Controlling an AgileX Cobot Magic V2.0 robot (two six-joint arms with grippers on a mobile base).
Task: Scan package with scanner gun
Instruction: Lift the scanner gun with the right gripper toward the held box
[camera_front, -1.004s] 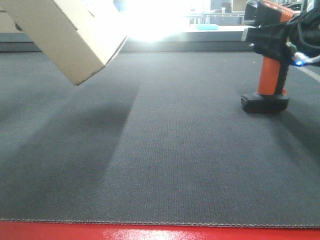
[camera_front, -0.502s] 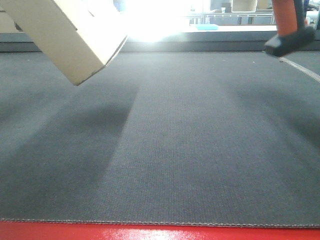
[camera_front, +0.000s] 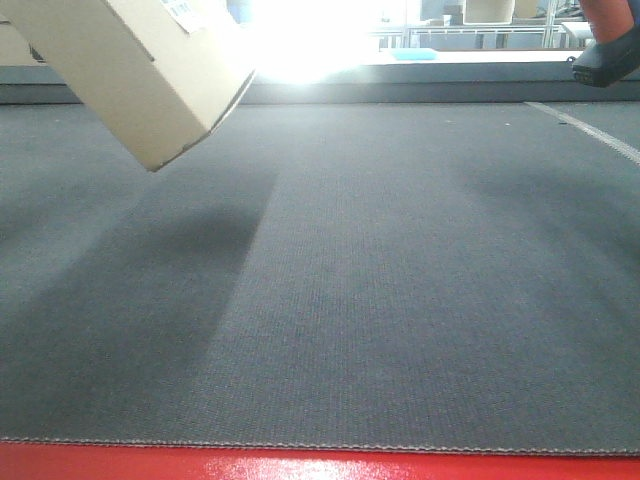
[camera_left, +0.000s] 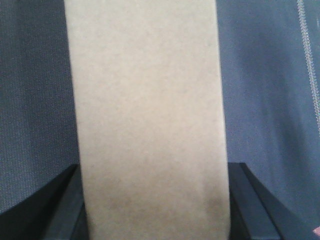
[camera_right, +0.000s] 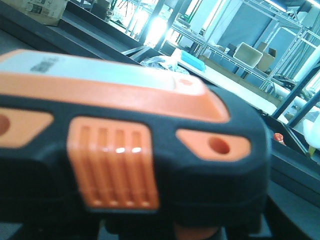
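Note:
The package (camera_front: 140, 70) is a plain cardboard box, tilted in the air at the top left of the front view. In the left wrist view it (camera_left: 147, 125) fills the middle, with my left gripper (camera_left: 152, 205) shut on it and the black fingers (camera_left: 55, 210) pressed against both sides. The scanner gun (camera_front: 608, 55) is orange and black; only its base shows at the top right, clear of the mat. In the right wrist view its head (camera_right: 125, 150) fills the left and lower part of the frame, close up and blurred. It hides my right gripper's fingers.
A dark grey mat (camera_front: 350, 300) covers the table, with a red edge (camera_front: 300, 465) at the front. A white line (camera_front: 590, 125) crosses the mat at the far right. Strong glare (camera_front: 310, 40) and shelving lie beyond the back edge.
The scanner gun stood on the mat at the right; it has risen up and to the right, so only its base shows. The package has stayed in place.

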